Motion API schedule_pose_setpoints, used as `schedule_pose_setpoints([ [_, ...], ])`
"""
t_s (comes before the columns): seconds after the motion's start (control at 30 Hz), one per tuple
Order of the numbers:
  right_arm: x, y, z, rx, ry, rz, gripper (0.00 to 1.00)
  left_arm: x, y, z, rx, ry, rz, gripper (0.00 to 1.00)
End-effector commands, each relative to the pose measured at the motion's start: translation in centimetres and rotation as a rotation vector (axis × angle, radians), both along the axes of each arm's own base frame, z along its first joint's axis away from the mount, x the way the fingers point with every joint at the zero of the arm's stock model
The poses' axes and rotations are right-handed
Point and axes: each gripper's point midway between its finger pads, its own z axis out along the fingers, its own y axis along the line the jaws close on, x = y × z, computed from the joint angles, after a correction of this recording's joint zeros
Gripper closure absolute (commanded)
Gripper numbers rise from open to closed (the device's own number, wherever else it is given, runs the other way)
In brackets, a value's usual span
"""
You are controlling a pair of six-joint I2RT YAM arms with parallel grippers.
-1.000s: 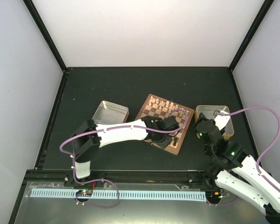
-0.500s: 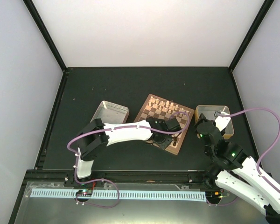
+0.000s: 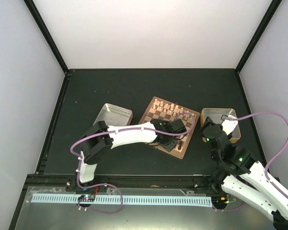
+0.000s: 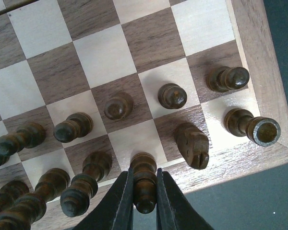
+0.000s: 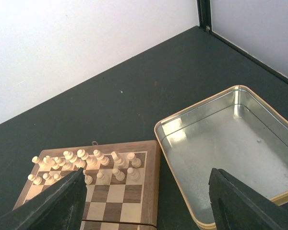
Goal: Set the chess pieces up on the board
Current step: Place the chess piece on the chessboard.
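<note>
The board (image 3: 153, 109) lies at the table's middle, with cream chessmen along its far side. In the left wrist view, several dark brown chess pieces (image 4: 172, 95) stand on the board's (image 4: 252, 57) near rows. My left gripper (image 4: 145, 203) is shut on one dark piece (image 4: 144, 179), which stands upright on a light square at the board's near edge. In the top view the left gripper (image 3: 174, 132) is over the board's near right part. My right gripper (image 5: 146, 203) is open and empty, above the gap between the board (image 5: 149, 191) and a tin.
A gold-rimmed metal tin (image 3: 232, 134) sits right of the board and shows empty in the right wrist view (image 5: 230, 143). A silver tin (image 3: 114, 115) sits left of the board. White walls edge the table.
My left arm has stretched a little further right over the board's near right part. The right arm has hardly moved.
</note>
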Motion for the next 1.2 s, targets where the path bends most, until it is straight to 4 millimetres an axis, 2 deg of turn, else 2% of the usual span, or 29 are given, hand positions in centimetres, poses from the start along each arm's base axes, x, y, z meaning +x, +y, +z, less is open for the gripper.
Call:
schedule_pose_setpoints([
  [0.0, 0.0, -0.5, 0.0, 0.009, -0.015, -0.030, 0.29, 0.9, -1.1, -0.2, -0.018, -0.007, -0.010, 0.88],
  [0.27, -0.1, -0.5, 0.0, 0.018, -0.018, -0.024, 0.29, 1.4, -1.2, -0.1, -0.027, -0.008, 0.002, 0.87],
  [0.47, -0.1, -0.4, 0.2, 0.024, -0.022, -0.017, 0.29, 1.4, -1.0, 0.9, -0.030, -0.009, 0.007, 0.71],
  [0.63, -0.1, -0.3, 0.5, 0.040, -0.033, -0.013, 0.29, 1.1, -1.6, 3.6, -0.098, -0.014, -0.002, 0.61],
  [0.97, -0.4, -0.4, 1.4, 0.066, -0.057, -0.006, 0.29, 1.2, -1.7, 9.0, -0.219, -0.036, 0.014, 0.60],
  [1.07, -0.4, -0.4, 1.6, 0.074, -0.062, 0.000, 0.29, 1.5, -1.3, 10.6, -0.252, -0.050, 0.034, 0.61],
  [1.17, -0.4, -0.3, 2.2, 0.063, -0.072, 0.019, 0.29, 2.4, 0.2, 13.5, -0.318, -0.096, 0.080, 0.61],
])
